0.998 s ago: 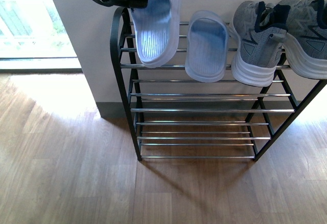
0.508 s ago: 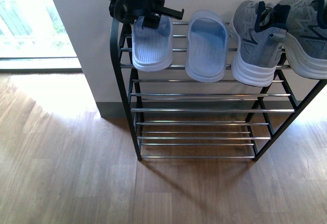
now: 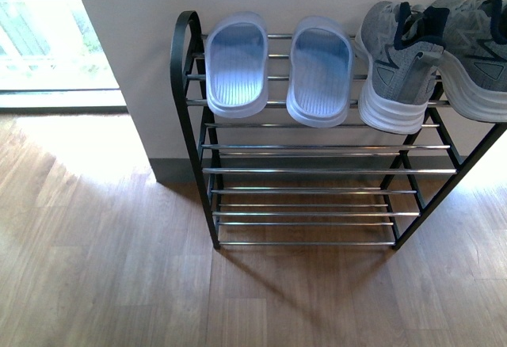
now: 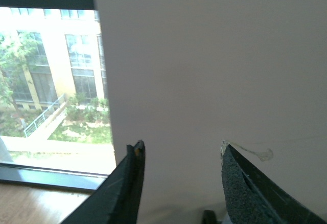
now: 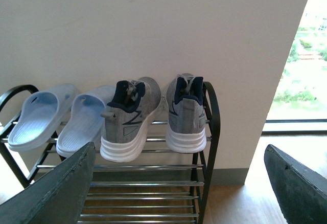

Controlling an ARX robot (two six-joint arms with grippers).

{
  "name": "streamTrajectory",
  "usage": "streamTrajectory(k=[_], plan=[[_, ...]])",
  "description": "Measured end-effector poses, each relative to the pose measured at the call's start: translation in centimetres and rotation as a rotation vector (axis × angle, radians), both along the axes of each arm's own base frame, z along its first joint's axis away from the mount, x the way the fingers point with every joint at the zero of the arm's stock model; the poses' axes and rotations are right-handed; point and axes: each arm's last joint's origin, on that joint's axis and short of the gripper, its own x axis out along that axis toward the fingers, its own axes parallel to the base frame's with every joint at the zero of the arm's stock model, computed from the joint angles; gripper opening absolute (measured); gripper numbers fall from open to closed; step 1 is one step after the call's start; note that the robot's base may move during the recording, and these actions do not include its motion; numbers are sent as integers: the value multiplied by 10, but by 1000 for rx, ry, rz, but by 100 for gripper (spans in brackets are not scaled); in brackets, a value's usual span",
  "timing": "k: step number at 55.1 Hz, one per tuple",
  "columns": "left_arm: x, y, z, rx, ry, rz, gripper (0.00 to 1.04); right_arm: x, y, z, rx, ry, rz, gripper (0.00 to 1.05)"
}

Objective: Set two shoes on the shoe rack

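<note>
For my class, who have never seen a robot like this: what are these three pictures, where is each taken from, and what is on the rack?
The machine is a robot with two arms, each ending in a two-fingered hand. One picture comes from a camera on its body, looking at a black shoe rack against a wall. On the top tier lie two pale blue slides and, to their right, two grey sneakers. The lower tiers hold nothing.

The other two pictures come from cameras on the wrists. The left hand is open and empty, facing a bare wall beside a window. The right hand is also open and empty; between its dark fingers you see the same rack from farther back.
</note>
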Motion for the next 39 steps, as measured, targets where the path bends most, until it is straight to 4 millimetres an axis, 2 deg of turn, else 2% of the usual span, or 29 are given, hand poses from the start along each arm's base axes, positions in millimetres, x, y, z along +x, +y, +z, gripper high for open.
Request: streamTrajectory(k=[6, 8, 12, 18, 39], plan=[[-26, 18, -35, 23, 47, -3, 24, 0, 0, 0, 0, 0, 2, 96], [-39, 24, -53, 36, 86, -17, 16, 0, 0, 0, 0, 0, 1, 96], [-62, 35, -67, 41, 103, -31, 1, 0, 0, 0, 0, 0, 1, 96], [-91, 53, -72, 41, 76, -12, 1, 0, 0, 0, 0, 0, 1, 96], [-144, 74, -93, 42, 85, -12, 1, 0, 0, 0, 0, 0, 1, 96]])
